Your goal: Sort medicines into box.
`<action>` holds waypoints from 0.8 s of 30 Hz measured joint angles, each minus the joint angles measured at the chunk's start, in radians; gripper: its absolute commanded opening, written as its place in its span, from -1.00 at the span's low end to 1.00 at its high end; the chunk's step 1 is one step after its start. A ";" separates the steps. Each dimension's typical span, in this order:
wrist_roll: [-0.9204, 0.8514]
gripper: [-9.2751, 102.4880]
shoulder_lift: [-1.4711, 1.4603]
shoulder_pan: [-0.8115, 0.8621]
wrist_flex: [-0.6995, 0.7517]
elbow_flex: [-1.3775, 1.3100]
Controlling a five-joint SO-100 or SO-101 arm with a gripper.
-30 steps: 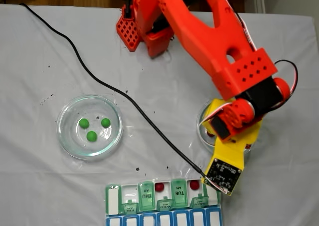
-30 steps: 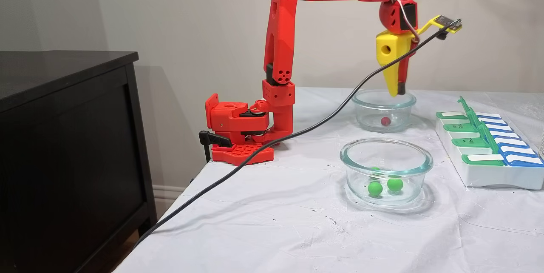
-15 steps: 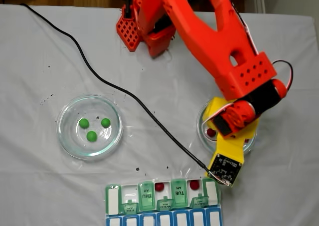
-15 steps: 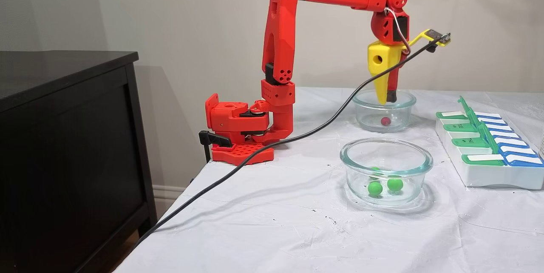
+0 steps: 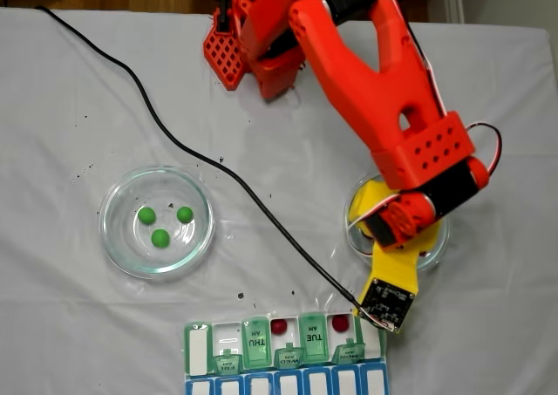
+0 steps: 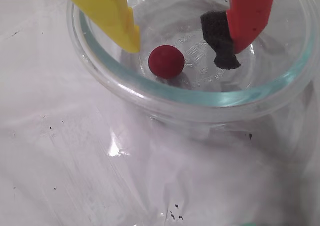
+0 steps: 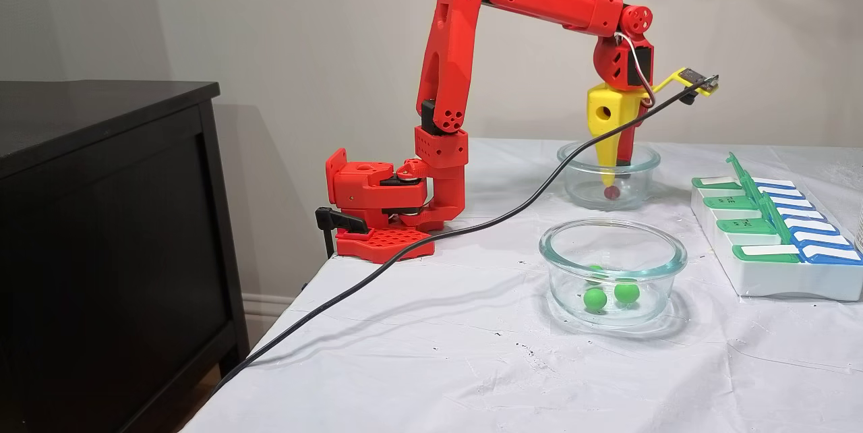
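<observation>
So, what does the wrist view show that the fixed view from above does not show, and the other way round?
Wrist view alone: the open gripper inside the glass dish, yellow finger and red finger on either side of the red ball, not touching it.

From above alone: three green balls in the other dish, the pill organizer holding two red balls.

Both: the white cloth.

Glass dish wall (image 6: 165,99) around end effector (image 6: 185,44)

Pill box (image 5: 283,360): its blue row runs off the bottom edge.
Far dish (image 5: 436,251): my arm covers most of it from above.
My fingers (image 6: 115,16): cropped at the top.
</observation>
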 measured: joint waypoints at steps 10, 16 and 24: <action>0.002 -0.36 -0.035 0.000 -0.048 0.011; 0.002 -0.39 -0.060 -0.003 -0.075 0.020; 0.002 -0.84 -0.071 -0.002 -0.075 0.021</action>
